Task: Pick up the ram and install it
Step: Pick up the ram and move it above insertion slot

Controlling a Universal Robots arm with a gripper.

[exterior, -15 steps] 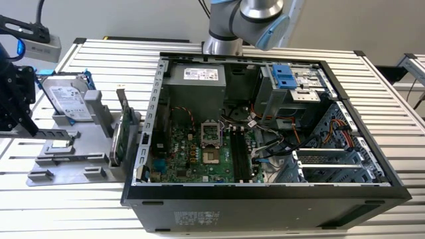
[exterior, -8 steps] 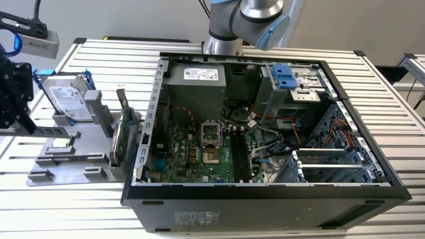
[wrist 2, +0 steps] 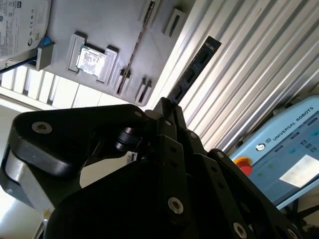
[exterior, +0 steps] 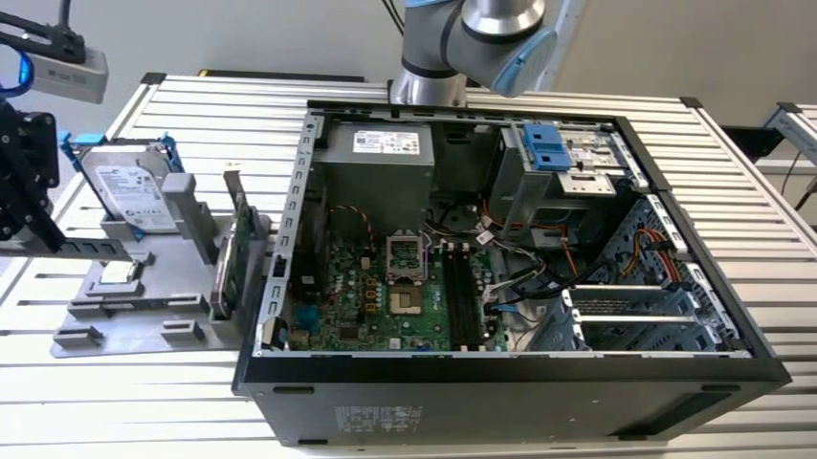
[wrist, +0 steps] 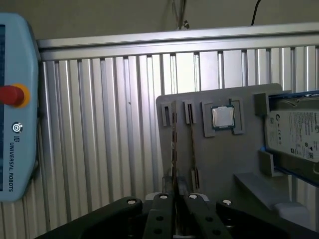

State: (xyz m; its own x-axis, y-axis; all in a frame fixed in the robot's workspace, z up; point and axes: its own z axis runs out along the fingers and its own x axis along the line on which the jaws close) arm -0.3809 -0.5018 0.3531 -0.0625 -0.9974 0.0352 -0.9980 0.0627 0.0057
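Your tool (wrist 2: 165,107) is closed on the ram (wrist 2: 193,67). In the second wrist view the dark, chip-lined stick juts out from between the black fingertips, gripped by one end, and it hangs over the bare slats of the table (exterior: 205,105), apart from the grey holder (wrist 2: 99,25). In the first wrist view the same stick (wrist: 174,149) shows edge-on as a thin line rising from between the fingers.

A second memory stick (wrist: 192,149) sits in its slot on the holder, just beside a processor chip (wrist: 223,117) in its recess. The hard drive (wrist: 294,134) in its blue frame stands at the holder's far end.

In the exterior view the tool hangs at the exterior view's left edge, above the holder and well apart from the open computer case (exterior: 511,373). On the motherboard, the long black memory slots (exterior: 462,292) beside the processor socket appear unoccupied.

Assessment: the pick-up looks done, with the stick off the holder and in your grip. The install is not yet done, since the ram is nowhere near the case.
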